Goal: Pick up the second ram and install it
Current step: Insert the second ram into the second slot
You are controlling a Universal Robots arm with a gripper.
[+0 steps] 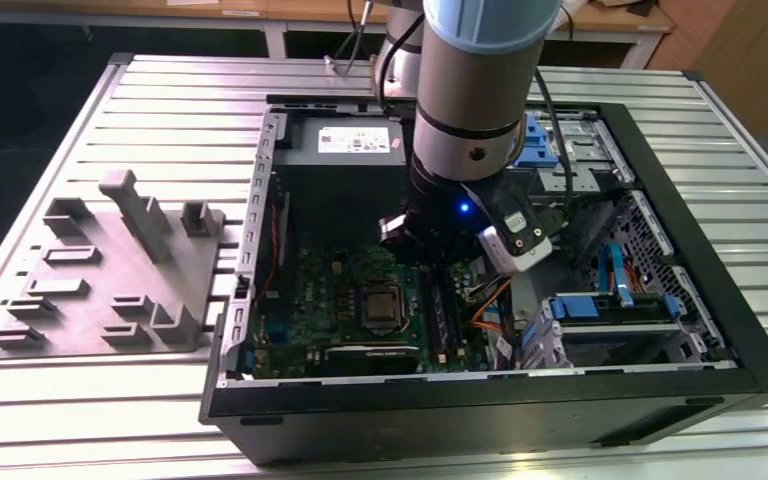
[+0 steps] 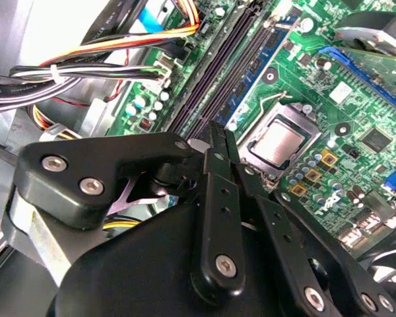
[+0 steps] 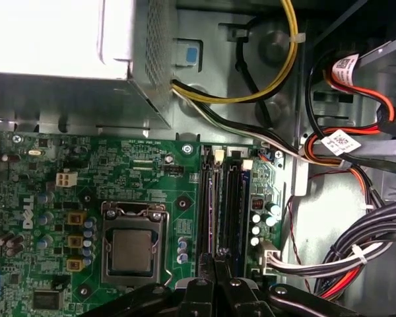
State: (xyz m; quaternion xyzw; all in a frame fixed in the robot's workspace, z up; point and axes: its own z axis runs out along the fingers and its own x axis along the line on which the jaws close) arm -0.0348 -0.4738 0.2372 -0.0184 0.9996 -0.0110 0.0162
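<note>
The gripper (image 3: 215,263) hangs low inside the open computer case (image 1: 712,300), its fingers drawn tight together with no gap showing in both wrist views (image 2: 218,132). Directly beneath the tips, in line with them, the second ram (image 3: 210,205) stands as a dark strip in the slot row beside the CPU socket (image 3: 132,251) on the green motherboard (image 3: 152,158). Whether the fingers pinch its edge cannot be told.
</note>
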